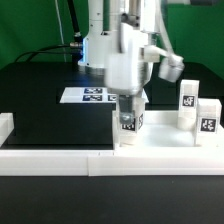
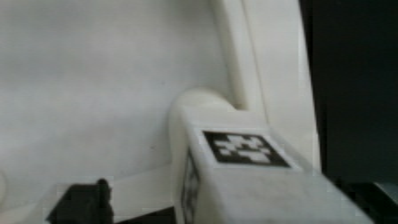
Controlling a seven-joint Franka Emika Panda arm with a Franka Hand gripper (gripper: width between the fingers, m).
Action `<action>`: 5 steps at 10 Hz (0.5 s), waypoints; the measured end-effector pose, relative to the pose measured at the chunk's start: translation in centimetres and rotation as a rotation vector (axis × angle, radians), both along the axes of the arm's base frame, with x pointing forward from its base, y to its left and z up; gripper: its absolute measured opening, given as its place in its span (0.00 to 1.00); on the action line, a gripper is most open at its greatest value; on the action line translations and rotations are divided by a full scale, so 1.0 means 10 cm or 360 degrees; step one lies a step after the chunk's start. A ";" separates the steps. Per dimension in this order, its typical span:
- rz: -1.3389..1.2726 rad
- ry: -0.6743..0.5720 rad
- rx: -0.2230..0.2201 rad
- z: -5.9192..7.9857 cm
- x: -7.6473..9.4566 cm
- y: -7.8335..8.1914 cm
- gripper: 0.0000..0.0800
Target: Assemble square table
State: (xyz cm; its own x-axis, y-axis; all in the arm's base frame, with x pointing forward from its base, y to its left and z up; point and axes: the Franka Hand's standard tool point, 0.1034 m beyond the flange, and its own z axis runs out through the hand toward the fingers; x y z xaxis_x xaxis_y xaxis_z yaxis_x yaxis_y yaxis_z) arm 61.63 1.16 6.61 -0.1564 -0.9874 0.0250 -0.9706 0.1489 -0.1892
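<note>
Black tabletop (image 1: 40, 90) fills the scene, backed by a green wall (image 1: 30, 20). A white rail (image 1: 100, 158) runs along the near edge, with a raised end at the exterior view's left. The marker board (image 1: 88, 95) lies flat on the table behind the arm. The robot arm (image 1: 125, 50) reaches straight down, and its gripper (image 1: 129, 108) sits over a white leg (image 1: 129, 122) standing in the near corner of the tabletop piece (image 1: 165, 140). The fingers are open around the upper part of this leg, whose tagged face (image 2: 244, 148) is turned to the wrist view; one dark fingertip (image 2: 80, 200) shows beside it. The white tray-like square top (image 2: 89, 90) has a raised edge (image 2: 249, 60) and a rounded socket at the leg's base. Two more tagged legs (image 1: 188, 103) (image 1: 208, 118) stand upright towards the exterior view's right, near each other; whether they touch cannot be told.
</note>
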 end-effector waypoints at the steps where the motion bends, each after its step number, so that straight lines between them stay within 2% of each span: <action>1: 0.0222 -0.0018 -0.0047 0.01 0.02 0.09 0.81; 2: 0.0716 -0.0058 -0.0182 0.03 0.07 0.14 0.81; 3: 0.0786 -0.0051 -0.0198 0.02 0.06 0.14 0.81; 4: 0.1044 -0.0029 -0.0265 0.02 0.06 0.12 0.81; 5: 0.1160 -0.0023 -0.0295 0.02 0.06 0.11 0.81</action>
